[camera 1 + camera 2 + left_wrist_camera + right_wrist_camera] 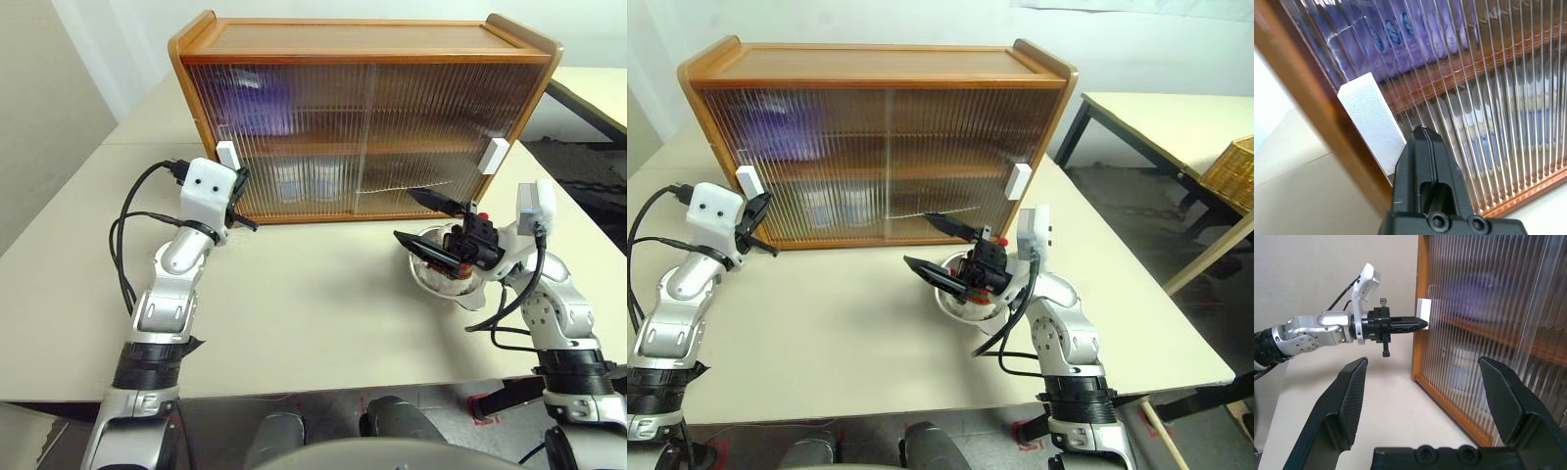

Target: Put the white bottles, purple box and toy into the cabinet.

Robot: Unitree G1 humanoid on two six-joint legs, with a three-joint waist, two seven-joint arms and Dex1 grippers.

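Your left gripper (pixel 1422 131) had its fingers pressed together, tip against the white handle (pixel 1373 121) of the cabinet (pixel 362 44). Your right gripper (pixel 428 218) held its fingers wide apart over the steel bowl (pixel 436 279). Behind ribbed doors, the purple box (pixel 1400 34) showed a round blue logo, unreadable; the white bottles (pixel 306 180) stood below.

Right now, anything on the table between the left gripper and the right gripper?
Nothing: in the left eye view, bare cream table separates the shut left gripper from the open right gripper.
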